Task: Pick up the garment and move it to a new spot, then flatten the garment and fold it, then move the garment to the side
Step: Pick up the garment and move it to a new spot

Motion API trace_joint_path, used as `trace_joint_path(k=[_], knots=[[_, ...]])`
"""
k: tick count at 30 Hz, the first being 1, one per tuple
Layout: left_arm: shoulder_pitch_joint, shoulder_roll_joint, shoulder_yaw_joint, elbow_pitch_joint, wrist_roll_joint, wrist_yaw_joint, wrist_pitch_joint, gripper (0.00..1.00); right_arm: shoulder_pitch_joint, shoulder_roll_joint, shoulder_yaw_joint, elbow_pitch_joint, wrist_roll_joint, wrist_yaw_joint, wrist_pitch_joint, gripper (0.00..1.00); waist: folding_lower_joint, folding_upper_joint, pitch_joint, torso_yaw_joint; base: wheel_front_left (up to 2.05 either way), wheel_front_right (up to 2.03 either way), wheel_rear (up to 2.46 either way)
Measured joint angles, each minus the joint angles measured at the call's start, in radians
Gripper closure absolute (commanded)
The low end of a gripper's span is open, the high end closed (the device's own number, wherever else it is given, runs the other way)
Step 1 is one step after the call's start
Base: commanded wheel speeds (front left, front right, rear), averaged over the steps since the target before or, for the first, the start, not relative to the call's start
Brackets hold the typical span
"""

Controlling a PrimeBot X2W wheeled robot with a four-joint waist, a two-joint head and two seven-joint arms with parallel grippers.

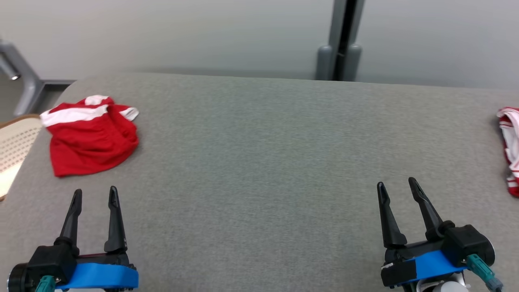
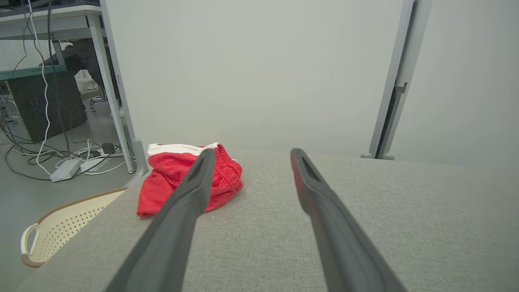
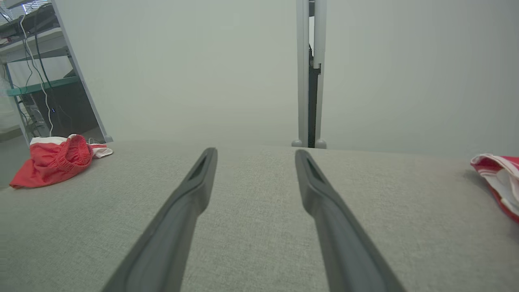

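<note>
A: While nothing is gripped, why are the jaws spread?
B: The left gripper (image 1: 95, 189) and right gripper (image 1: 396, 182) are held released over the table (image 1: 259, 162), likely because the red garment (image 1: 91, 136), crumpled at its far-left corner, is not yet reached.

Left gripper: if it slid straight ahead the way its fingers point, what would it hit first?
Probably the red garment, lying on the grey table ahead of the left gripper. The left wrist view puts it off-centre, so it might only be grazed.
</note>
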Motion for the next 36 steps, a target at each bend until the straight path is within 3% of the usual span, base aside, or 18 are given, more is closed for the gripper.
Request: trace_joint_path(k=[16, 26, 30, 36], knots=[[0.001, 0.000, 0.018, 0.003, -0.025, 0.012, 0.000, 0.00, -0.030, -0.019, 0.024, 0.031, -0.007, 0.000, 0.000, 0.00, 0.0000, 0.0000, 0.040, 0.240, 0.00, 0.00, 0.00], [-0.063, 0.000, 0.020, 0.012, -0.033, 0.010, 0.000, 0.00, -0.043, -0.050, 0.015, 0.034, -0.007, 0.000, 0.000, 0.00, 0.0000, 0.0000, 0.062, 0.218, 0.00, 0.00, 0.00], [-0.179, 0.007, 0.035, 0.035, -0.022, -0.003, 0.000, 0.00, -0.065, -0.066, 0.005, 0.015, -0.015, 0.000, 0.002, 0.00, 0.0000, 0.0000, 0.092, 0.198, 0.00, 0.00, 0.00], [-0.393, 0.065, 0.070, 0.101, -0.012, -0.017, 0.000, 0.00, -0.108, -0.090, -0.004, -0.036, -0.037, 0.000, 0.022, 0.00, 0.0000, 0.0000, 0.158, 0.152, 0.00, 0.00, 0.00]])
